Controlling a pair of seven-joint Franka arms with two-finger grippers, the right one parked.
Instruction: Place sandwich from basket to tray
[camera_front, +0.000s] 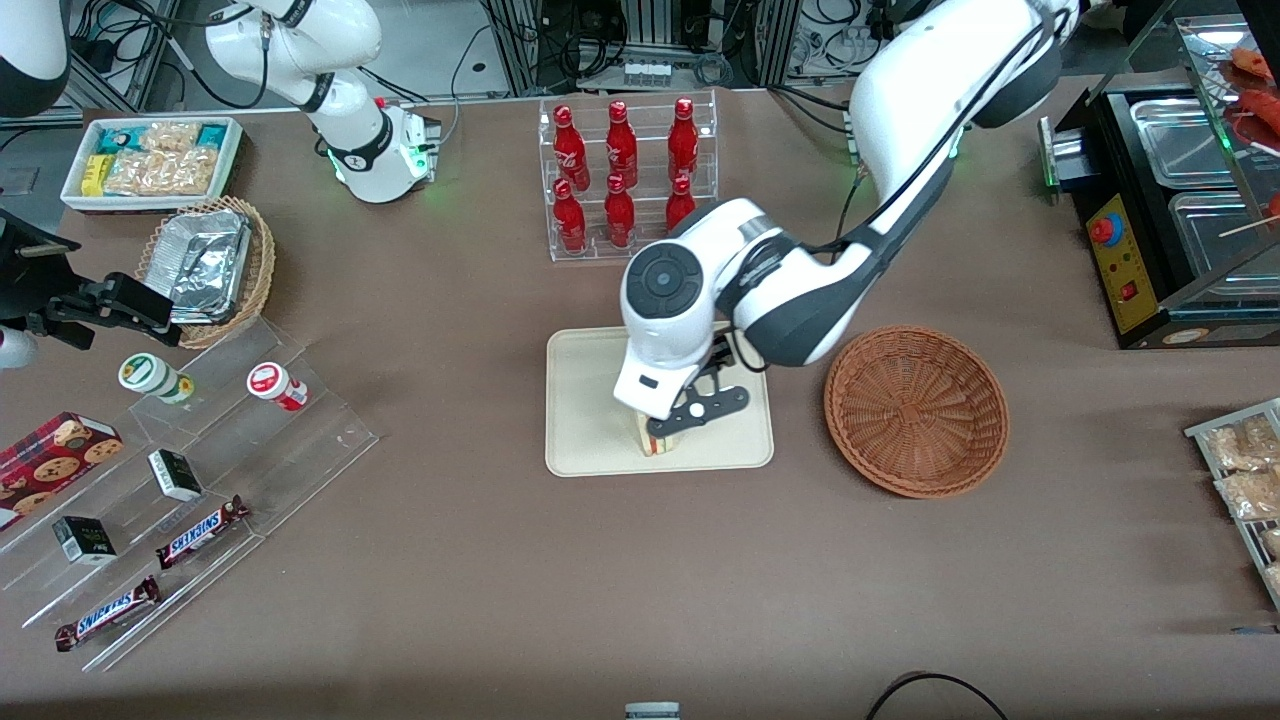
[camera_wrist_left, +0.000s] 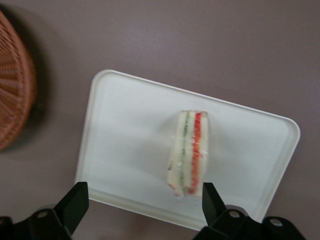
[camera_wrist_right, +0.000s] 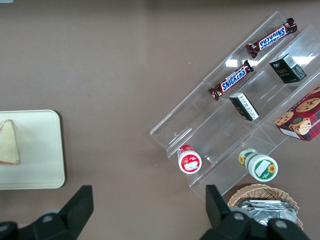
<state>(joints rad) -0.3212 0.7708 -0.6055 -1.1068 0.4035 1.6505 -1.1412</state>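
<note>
one sandwich (camera_wrist_left: 188, 152), a pale wedge striped green and red, rests on the cream tray (camera_wrist_left: 120, 145); the gripper (camera_wrist_left: 142, 205) hangs above it, fingers spread wide and empty.

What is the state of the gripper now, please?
Gripper: open, holding nothing, above the tray; the sandwich rests on it.

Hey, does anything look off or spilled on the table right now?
Nothing stands out. The sandwich sits intact on the tray, the basket is upright and empty, and the open gripper hovers above the tray.
</note>
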